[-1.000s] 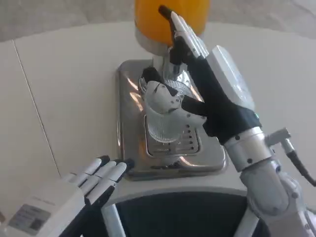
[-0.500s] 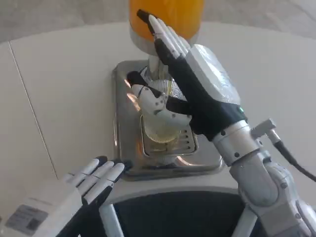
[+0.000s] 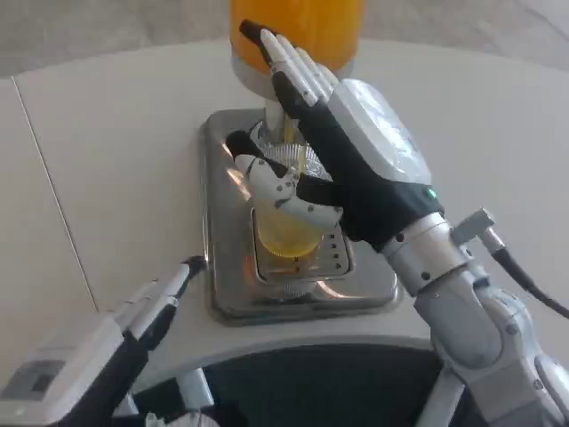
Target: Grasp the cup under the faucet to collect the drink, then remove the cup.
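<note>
A clear ribbed cup (image 3: 286,233) stands on the drip grate of the steel dispenser base (image 3: 222,267), under the faucet of the orange juice tank (image 3: 298,31). Orange juice fills its lower part, and a thin stream runs into it. My right hand (image 3: 342,169) is open above the cup, thumb spread, the other fingers stretched up along the faucet column. My left hand (image 3: 147,307) hovers at the table's near edge, left of the base, fingers straight and holding nothing.
The white table (image 3: 116,160) spreads to the left and right of the dispenser. Its curved near edge runs just below the steel base, with a dark gap underneath.
Juice has started flowing and the cup now holds orange liquid. My left hand has turned edge-on and slid slightly left. The right hand stays open above the cup.
</note>
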Available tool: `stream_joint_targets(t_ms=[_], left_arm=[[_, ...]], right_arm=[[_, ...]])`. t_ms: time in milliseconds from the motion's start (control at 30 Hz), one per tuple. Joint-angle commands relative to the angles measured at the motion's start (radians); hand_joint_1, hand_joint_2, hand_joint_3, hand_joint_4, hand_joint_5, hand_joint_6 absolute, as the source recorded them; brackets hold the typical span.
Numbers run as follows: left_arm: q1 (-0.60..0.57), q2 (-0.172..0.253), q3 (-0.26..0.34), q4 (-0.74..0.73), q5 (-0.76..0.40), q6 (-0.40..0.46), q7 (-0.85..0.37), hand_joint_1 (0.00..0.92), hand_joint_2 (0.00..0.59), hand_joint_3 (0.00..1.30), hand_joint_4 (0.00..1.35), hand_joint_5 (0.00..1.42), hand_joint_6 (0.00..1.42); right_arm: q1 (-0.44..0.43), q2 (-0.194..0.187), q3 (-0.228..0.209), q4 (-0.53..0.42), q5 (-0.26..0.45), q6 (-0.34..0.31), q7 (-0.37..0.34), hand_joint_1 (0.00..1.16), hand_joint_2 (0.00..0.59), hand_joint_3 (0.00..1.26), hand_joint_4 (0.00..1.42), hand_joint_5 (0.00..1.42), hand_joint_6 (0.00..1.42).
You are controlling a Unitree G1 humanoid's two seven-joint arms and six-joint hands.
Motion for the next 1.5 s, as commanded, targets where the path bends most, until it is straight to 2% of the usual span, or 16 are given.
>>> stream_joint_targets(t_ms=[33,267,667,900,1300,1400,1500], left_arm=[[-0.047,-0.08,-0.049,-0.043,-0.036,0.133,-0.032,0.053,0.093,0.0,0.0,0.08,0.23],[-0.111,-0.199,-0.127,-0.081,0.005,0.283,0.007,0.097,0.068,0.0,0.0,0.11,0.29],[-0.232,-0.328,-0.218,-0.029,0.082,0.408,0.096,0.119,0.063,0.0,0.0,0.12,0.31],[-0.294,-0.376,-0.275,0.023,0.117,0.452,0.145,0.12,0.062,0.0,0.0,0.12,0.31],[-0.383,-0.416,-0.328,0.117,0.133,0.481,0.212,0.123,0.065,0.0,0.0,0.13,0.31],[-0.391,-0.416,-0.332,0.125,0.129,0.482,0.217,0.124,0.068,0.0,0.0,0.13,0.31],[-0.392,-0.412,-0.33,0.128,0.123,0.481,0.215,0.124,0.069,0.0,0.0,0.13,0.31]], right_arm=[[0.026,-0.008,0.031,0.001,-0.003,0.015,0.062,0.36,0.506,0.0,0.0,0.0,0.0],[0.032,-0.012,0.03,-0.018,-0.003,0.028,0.071,0.36,0.507,0.0,0.0,0.0,0.0],[0.032,-0.012,0.034,-0.029,-0.003,0.034,0.079,0.36,0.507,0.0,0.0,0.0,0.0],[0.04,-0.016,0.029,-0.051,-0.004,0.042,0.083,0.36,0.507,0.0,0.0,0.0,0.0],[0.079,-0.027,0.011,-0.138,0.002,0.076,0.096,0.36,0.507,0.0,0.0,0.0,0.0],[0.1,-0.029,0.001,-0.193,-0.01,0.089,0.093,0.36,0.507,0.0,0.0,0.0,0.0],[0.14,-0.033,-0.021,-0.287,-0.013,0.11,0.095,0.36,0.507,0.0,0.0,0.0,0.0]])
